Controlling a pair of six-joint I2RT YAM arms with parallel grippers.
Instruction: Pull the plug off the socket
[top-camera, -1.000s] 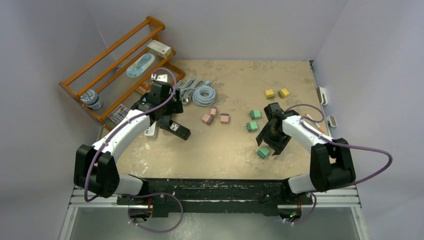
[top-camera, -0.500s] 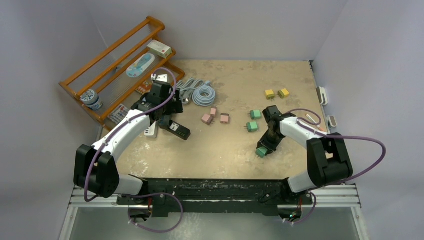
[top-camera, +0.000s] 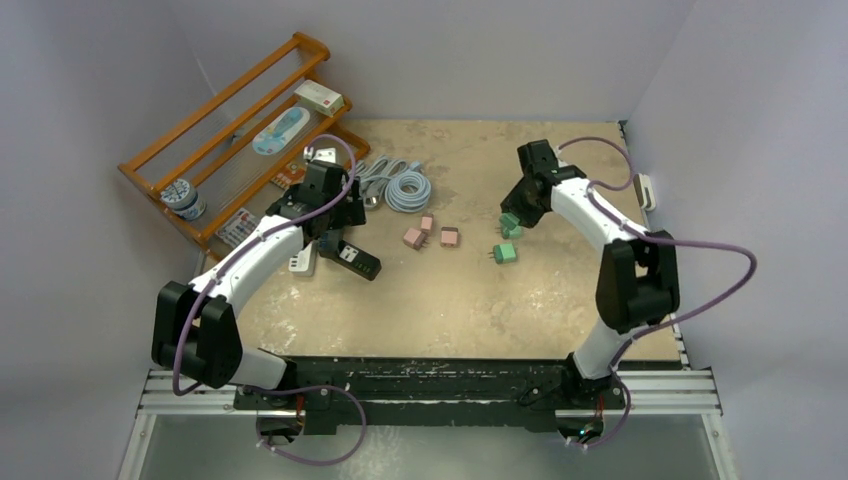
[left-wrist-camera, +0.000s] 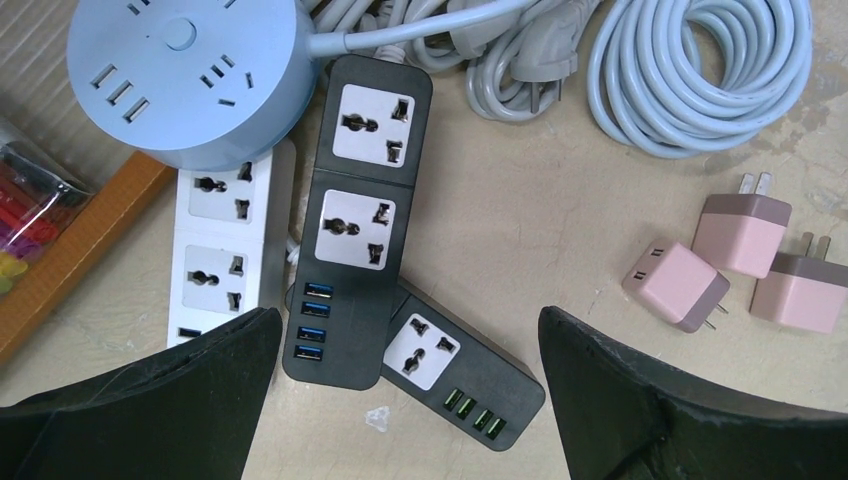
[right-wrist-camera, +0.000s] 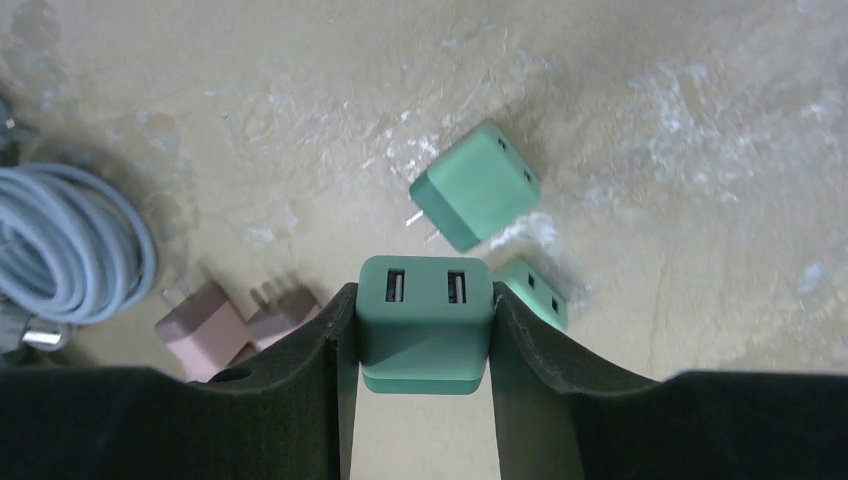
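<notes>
My right gripper (right-wrist-camera: 425, 340) is shut on a green USB plug (right-wrist-camera: 425, 325) and holds it above the table; in the top view it (top-camera: 514, 212) hovers over two other green plugs (right-wrist-camera: 475, 185) (right-wrist-camera: 535, 290). My left gripper (left-wrist-camera: 410, 390) is open and empty above a pile of power strips: a black strip with blue USB ports (left-wrist-camera: 360, 220) lies over a black strip with green USB ports (left-wrist-camera: 460, 370), next to a white strip (left-wrist-camera: 225, 235) and a round blue socket (left-wrist-camera: 190, 70). No plug shows in any socket.
Three pink plugs (left-wrist-camera: 740, 255) lie right of the strips, with coiled grey cables (top-camera: 400, 185) behind them. A wooden rack (top-camera: 240, 140) with small items stands at the back left. The walls are close on both sides.
My right gripper closed on the green plug at the front right, lifted it and carried it back toward the other green plugs. The left arm barely moved.
</notes>
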